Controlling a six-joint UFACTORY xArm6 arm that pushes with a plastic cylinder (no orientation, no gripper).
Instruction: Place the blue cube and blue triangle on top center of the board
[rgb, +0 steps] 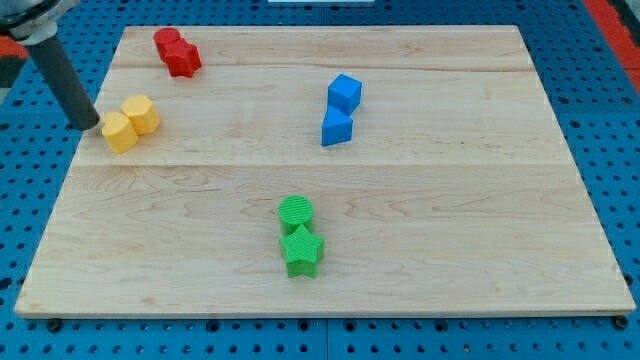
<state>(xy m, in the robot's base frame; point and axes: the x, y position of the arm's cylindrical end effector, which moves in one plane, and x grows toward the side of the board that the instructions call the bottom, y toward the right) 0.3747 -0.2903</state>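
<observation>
The wooden board (420, 250), pale planks laid on a blue perforated table (610, 100), fills most of the view. The dark rod (62, 75) leans in from the view's top-left corner, and my tip (90, 127) rests on the board at about nine o'clock from the yellow pair, just beside them; the arm carries no jaws, so there is nothing spread or pressed together to report. At roughly six o'clock of the board's centre sit two green blocks touching: a green star (302, 251) and, at its twelve o'clock, a green cylinder (296, 211). The blue cube (344, 93) lies at about one o'clock from the board's centre, with the blue triangle (337, 127) touching it at its six o'clock; both are well apart from my tip. Two yellow blocks (131, 123), shapes rounded and hard to tell, touch each other at ten o'clock. Two red blocks (177, 52) sit together at eleven o'clock.
</observation>
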